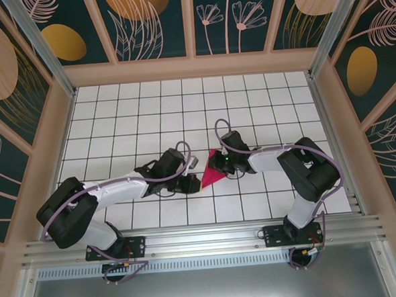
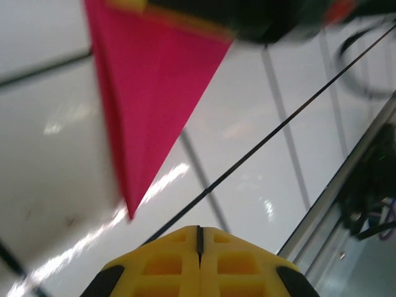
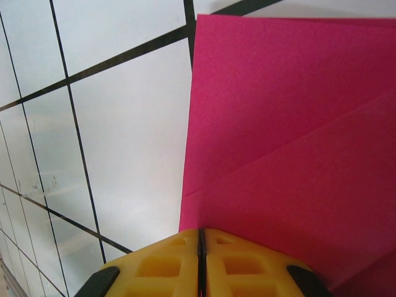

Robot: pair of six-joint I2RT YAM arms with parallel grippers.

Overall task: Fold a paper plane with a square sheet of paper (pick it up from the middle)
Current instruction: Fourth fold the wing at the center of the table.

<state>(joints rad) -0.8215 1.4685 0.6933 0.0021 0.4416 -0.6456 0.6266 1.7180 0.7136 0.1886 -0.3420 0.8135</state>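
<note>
The thin magenta-red sheet of paper (image 1: 210,173), creased into a flat pointed wedge, sat between the two arms over the white tiled table (image 1: 135,112), towards its near side; the left gripper (image 2: 198,244) had its yellow jaws pressed together on nothing, just short of the wedge's tip; the right gripper (image 3: 201,238) was slightly open, its tips over the paper's folded edge; whether they pressed it I could not tell.
</note>
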